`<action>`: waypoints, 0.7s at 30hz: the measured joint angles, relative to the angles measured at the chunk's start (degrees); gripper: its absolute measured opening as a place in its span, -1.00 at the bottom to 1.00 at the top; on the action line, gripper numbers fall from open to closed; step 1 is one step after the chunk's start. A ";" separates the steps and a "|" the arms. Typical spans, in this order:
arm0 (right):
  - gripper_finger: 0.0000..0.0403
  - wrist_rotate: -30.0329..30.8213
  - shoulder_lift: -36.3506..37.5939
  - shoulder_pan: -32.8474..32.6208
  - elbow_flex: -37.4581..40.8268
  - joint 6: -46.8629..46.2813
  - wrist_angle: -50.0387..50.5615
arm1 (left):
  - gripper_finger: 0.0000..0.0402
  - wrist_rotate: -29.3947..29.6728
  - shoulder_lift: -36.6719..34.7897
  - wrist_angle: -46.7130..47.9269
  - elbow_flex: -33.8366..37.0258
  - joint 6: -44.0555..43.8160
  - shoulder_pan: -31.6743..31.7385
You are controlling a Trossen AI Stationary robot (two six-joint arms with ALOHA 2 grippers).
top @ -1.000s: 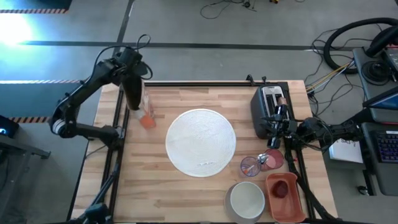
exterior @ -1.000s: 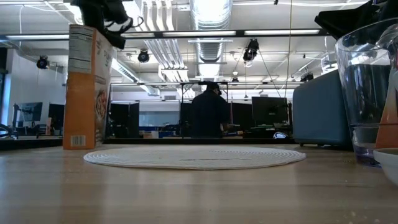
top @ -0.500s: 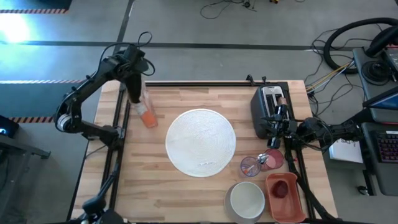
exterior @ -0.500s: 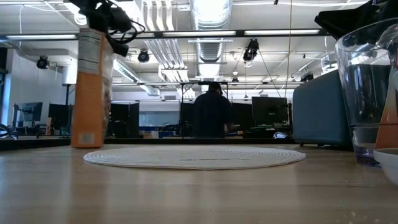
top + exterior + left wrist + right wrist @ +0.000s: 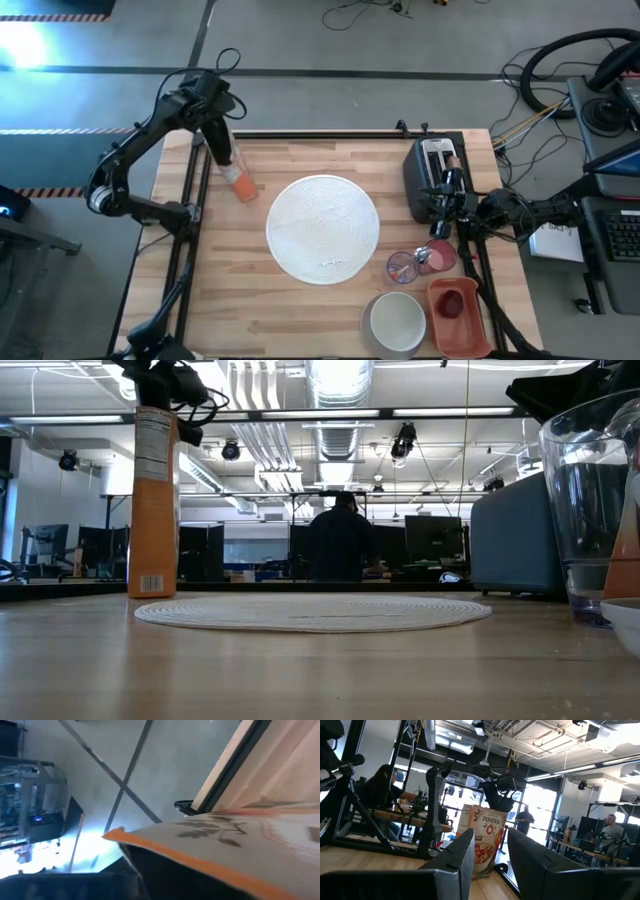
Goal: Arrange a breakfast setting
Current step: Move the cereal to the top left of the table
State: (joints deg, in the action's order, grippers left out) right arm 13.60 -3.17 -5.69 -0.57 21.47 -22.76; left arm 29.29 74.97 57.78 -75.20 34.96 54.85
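An orange-and-white cereal box (image 5: 238, 178) stands upright at the table's far left; it also shows in the low view (image 5: 152, 500) and in the right wrist view (image 5: 484, 844). My left gripper (image 5: 223, 155) is opening at its top. A large round white mat (image 5: 322, 228) lies flat in the middle. A clear purplish glass (image 5: 402, 267), a pink cup (image 5: 438, 257) and a white bowl (image 5: 397, 320) stand at the near right. My right gripper (image 5: 441, 205) waits open beside the toaster (image 5: 430, 172), touching nothing. My left gripper is letting go of the cereal box at its top end (image 5: 152, 415), coming from above with the fingers pointing down. The box stands upright below it, narrow side toward the low camera. Its bottom (image 5: 152, 588) rests on the table.
An orange tray (image 5: 458, 312) holding a small red fruit sits at the near right corner. The black toaster stands at the far right. Bare wood lies to the left of and in front of the mat. People show in the room beyond the table.
My left gripper has turned the cereal box about its upright axis, from broad face to narrow side toward the low camera. It has carried the box a little toward the mat. The gripper is now opening at the top.
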 joint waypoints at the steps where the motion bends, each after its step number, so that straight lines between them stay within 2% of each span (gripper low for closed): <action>1: -0.47 -0.01 -0.01 -0.01 0.00 0.00 0.02 | -0.34 -0.35 -0.40 0.14 0.00 -0.07 0.00; 9: -0.47 -0.01 -0.01 0.00 0.01 0.00 0.02 | -0.14 -1.70 -4.75 0.28 -0.07 -0.69 -0.29; 21: -0.47 -0.01 -0.01 0.00 -0.01 0.02 0.02 | -0.11 -4.80 -10.38 0.18 -0.09 -2.10 -1.34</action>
State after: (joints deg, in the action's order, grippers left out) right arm 13.59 -3.17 -5.69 -0.58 21.49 -22.74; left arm 24.49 64.59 57.96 -75.29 32.86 53.51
